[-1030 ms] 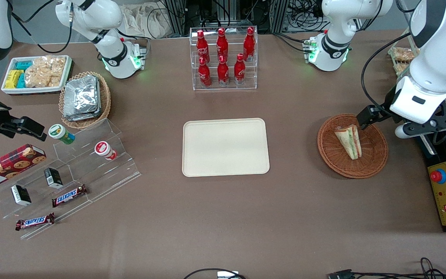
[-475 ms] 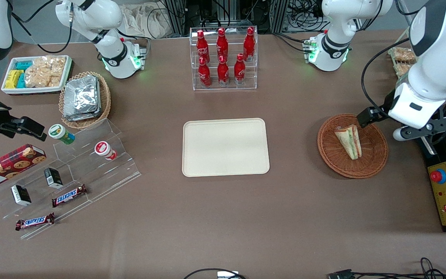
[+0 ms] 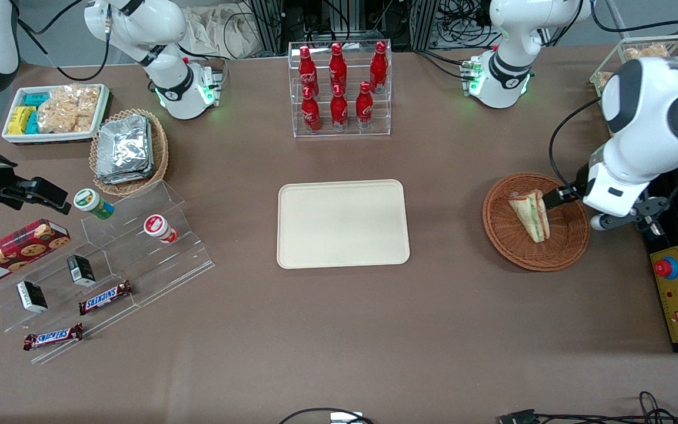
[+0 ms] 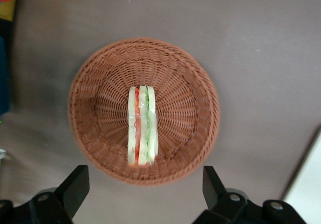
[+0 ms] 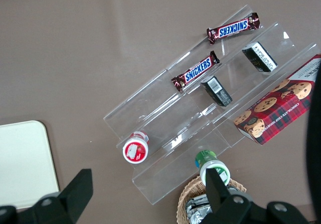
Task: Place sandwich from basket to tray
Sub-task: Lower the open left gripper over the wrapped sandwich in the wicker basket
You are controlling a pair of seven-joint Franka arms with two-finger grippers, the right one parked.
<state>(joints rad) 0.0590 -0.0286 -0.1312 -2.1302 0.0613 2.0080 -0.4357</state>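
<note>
The sandwich [image 3: 531,215], a pale bread wedge with green and red-orange stripes, lies in the round reddish-brown wicker basket [image 3: 568,247] toward the working arm's end of the table. It also shows in the left wrist view [image 4: 142,125], lying in the middle of the basket [image 4: 193,108]. The left gripper [image 4: 144,191] is open and empty, held above the basket's edge; in the front view it hangs over the basket rim [image 3: 557,196] beside the sandwich. The cream-beige tray [image 3: 342,224] lies empty at the table's middle.
A clear rack of red bottles [image 3: 339,88] stands farther from the camera than the tray. A yellow control box with a red button [image 3: 675,294] lies beside the basket. A tan basket of foil packets [image 3: 127,150] and a clear stepped stand [image 3: 109,265] lie toward the parked arm's end.
The left arm has swung lower and nearer the camera, bringing its gripper over the basket beside the sandwich. The sandwich and basket have not moved.
</note>
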